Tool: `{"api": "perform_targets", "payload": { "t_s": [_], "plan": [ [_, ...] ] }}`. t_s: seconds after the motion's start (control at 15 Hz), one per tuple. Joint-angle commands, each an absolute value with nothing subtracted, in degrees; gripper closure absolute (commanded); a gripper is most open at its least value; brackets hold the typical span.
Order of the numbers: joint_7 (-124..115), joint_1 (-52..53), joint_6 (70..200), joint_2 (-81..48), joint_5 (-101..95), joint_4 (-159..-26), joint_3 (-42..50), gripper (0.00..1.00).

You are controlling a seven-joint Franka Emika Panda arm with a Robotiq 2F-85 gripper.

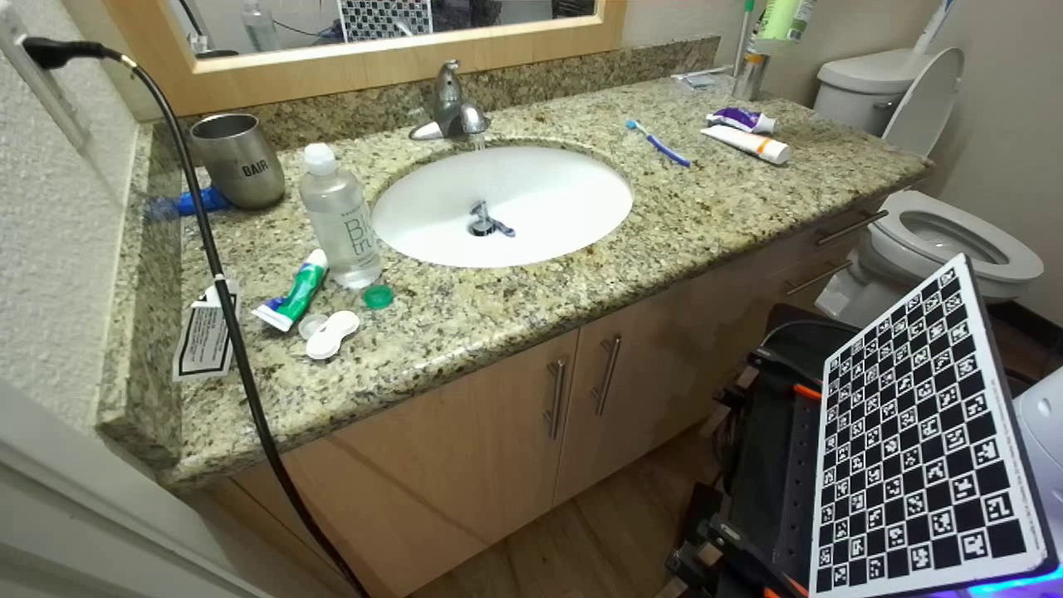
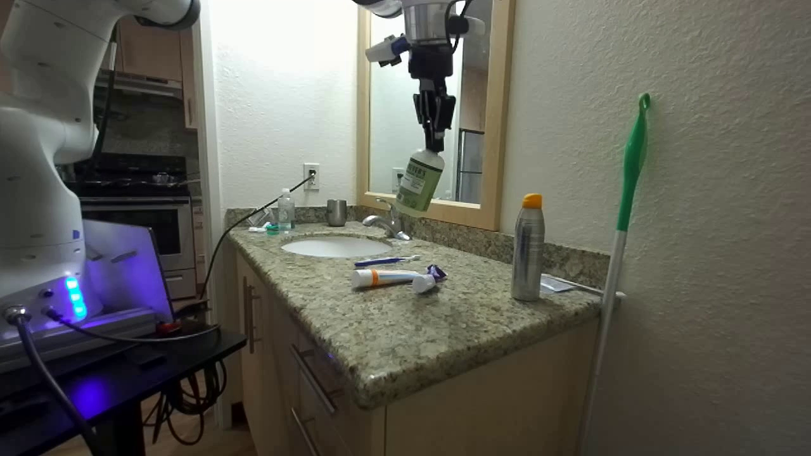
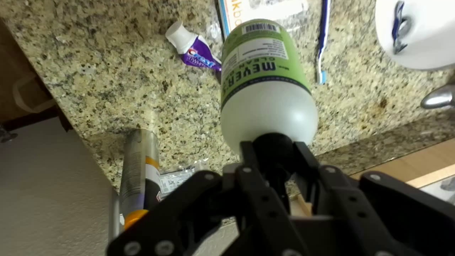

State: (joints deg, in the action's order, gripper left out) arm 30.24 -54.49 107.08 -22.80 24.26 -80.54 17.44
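A green-labelled Meyer's soap bottle [image 2: 420,183] with a pale rounded shoulder hangs tilted above the countertop. My gripper [image 2: 434,140] is shut on its black cap, which fills the space between both fingers in the wrist view. There the bottle [image 3: 265,67] covers part of the counter and of a white tube. Just beside it lies a purple toothpaste tube [image 3: 201,55]. A blue toothbrush [image 3: 322,39] rests on the stone on the opposite side. In an exterior view only the bottle's lower part [image 1: 783,18] shows at the top edge, with the gripper out of frame.
A silver spray can [image 2: 528,253] stands near the counter's end. The faucet [image 1: 453,108] rises behind the white sink [image 1: 573,199]. A clear bottle [image 1: 336,216], steel cup [image 1: 239,162] and black cord [image 1: 217,266] occupy the far end. A mirror [image 2: 386,114] hangs close behind the arm.
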Motion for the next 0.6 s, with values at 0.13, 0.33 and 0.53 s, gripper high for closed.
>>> {"api": "perform_targets", "payload": {
  "t_s": [0.13,0.33,0.53],
  "plan": [
    [17.51,-54.78,120.28,-33.76,22.35,-71.42,15.57,0.92],
    [10.18,-54.04,129.69,-40.75,16.02,-68.19,16.35,0.92],
    [6.41,-53.67,129.23,-44.20,7.28,-67.76,17.29,0.92]
  ]
}}
